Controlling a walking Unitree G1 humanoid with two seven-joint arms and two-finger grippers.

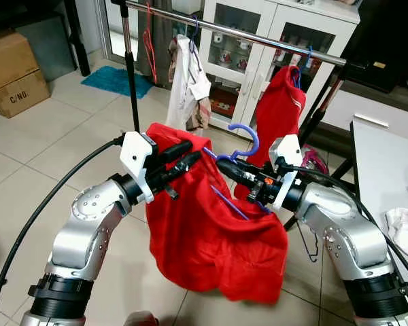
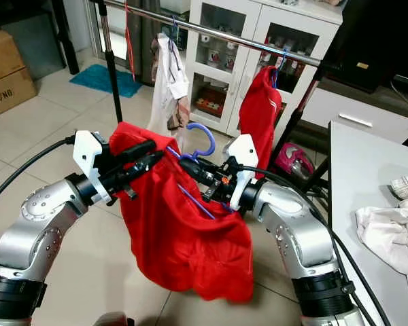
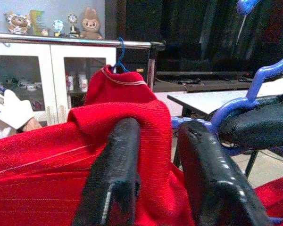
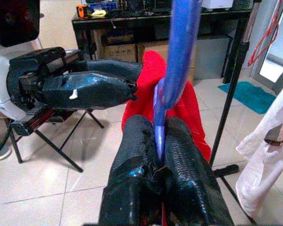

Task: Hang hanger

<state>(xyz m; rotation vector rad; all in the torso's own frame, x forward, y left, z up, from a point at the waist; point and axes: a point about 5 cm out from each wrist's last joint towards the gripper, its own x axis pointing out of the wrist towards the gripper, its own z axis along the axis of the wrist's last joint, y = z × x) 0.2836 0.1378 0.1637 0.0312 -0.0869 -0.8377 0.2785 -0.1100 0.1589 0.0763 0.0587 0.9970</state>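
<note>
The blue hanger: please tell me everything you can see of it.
The blue hanger looks like thin plastic, with a curved hook pointing up and a slim arm running down across the red garment. The right claw is shut on it below the hook. It is not yet on the rail.

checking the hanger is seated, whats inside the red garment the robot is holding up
A blue hanger: its hook rises from the red garment, and one thin blue bar shows against the cloth. The right gripper pinches its neck. The rest is partly covered by fabric.

tiled floor [image 1: 47,156] | teal mat [image 1: 115,80], cardboard boxes [image 1: 13,71] on it
</note>
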